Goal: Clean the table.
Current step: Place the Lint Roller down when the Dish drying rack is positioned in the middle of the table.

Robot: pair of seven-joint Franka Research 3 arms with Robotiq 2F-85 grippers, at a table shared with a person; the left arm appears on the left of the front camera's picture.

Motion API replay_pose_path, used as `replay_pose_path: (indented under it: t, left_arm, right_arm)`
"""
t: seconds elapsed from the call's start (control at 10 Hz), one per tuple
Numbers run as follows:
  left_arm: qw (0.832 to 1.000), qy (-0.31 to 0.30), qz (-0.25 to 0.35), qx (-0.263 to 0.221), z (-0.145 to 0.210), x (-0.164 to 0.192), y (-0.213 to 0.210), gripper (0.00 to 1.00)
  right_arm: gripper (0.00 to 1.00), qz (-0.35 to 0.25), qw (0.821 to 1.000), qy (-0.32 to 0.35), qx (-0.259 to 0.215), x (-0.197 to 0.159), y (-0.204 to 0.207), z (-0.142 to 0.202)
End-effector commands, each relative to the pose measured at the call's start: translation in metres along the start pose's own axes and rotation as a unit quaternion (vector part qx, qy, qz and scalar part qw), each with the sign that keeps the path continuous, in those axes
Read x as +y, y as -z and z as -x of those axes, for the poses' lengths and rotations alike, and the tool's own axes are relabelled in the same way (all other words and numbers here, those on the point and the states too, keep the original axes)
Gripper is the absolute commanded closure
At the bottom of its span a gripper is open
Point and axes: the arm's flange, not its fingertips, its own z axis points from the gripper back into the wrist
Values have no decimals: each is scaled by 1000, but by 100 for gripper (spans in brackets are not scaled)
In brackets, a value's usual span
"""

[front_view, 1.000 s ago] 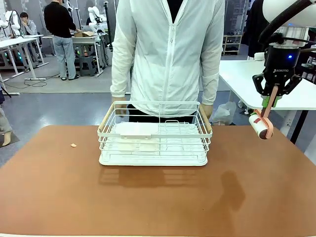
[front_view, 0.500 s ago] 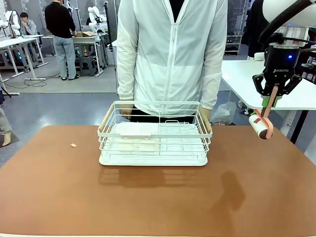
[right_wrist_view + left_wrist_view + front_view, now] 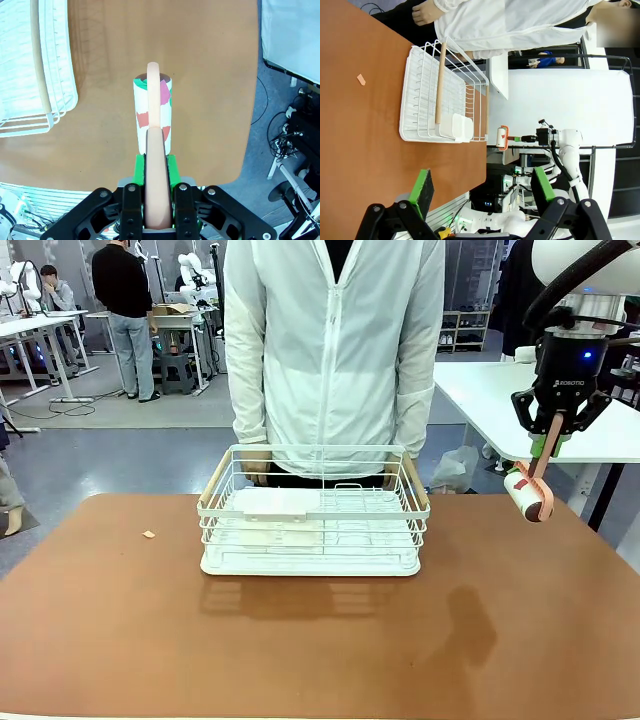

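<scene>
The reddish-brown table (image 3: 320, 640) spreads across the front view. High over its right edge my right gripper (image 3: 548, 443) is shut on the peach handle of a lint roller (image 3: 530, 496), whose white roll with red and green bits hangs below the fingers; the wrist view shows the lint roller (image 3: 153, 114) above the table (image 3: 200, 60). My left gripper (image 3: 482, 189) is open, nothing between its green pads, off the table (image 3: 365, 115) edge. A small peach scrap (image 3: 149, 534) lies at the left; it shows as the scrap (image 3: 361, 79) in the left wrist view.
A white wire dish rack (image 3: 312, 512) with wooden handles stands at the table's far middle. A person in a white jacket (image 3: 335, 350) stands right behind it, hands near its back rim. A white table (image 3: 520, 400) stands at the back right.
The person has shifted a little to the left behind the rack, with hands lowered to its back rim. Neither arm nor the lint roller has moved.
</scene>
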Motion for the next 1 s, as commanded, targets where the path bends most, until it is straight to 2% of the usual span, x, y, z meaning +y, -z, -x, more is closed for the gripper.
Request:
replay_pose_path:
  t: [0.0,0.2,0.3,0.4,0.5,0.6,0.7,0.8,0.9]
  left_arm:
    - [1000,4,13,0,0,-1,-3,0]
    - [1000,4,13,0,0,-1,-3,0]
    - [1000,4,13,0,0,-1,-3,0]
    - [1000,4,13,0,0,-1,-3,0]
    - [1000,4,13,0,0,-1,-3,0]
    - [1000,4,13,0,0,-1,-3,0]
    - [1000,4,13,0,0,-1,-3,0]
    - [1000,4,13,0,0,-1,-3,0]
    - [1000,4,13,0,0,-1,-3,0]
  right_arm:
    - [79,5,1000,3,4,1,-4,-1]
    - [79,0,1000,0,0,0,0,0]
    - [79,-10,999,47,2,1,-3,-4]
    - [79,-10,985,172,-10,0,-7,-12]
    - [79,-40,964,264,11,-2,-11,-14]
    - [79,-66,909,411,8,-2,-7,-21]
    - [79,-128,874,468,23,-6,-5,-27]
    - [79,-153,825,541,44,-9,2,-34]
    - [79,-156,779,606,32,-9,8,-39]
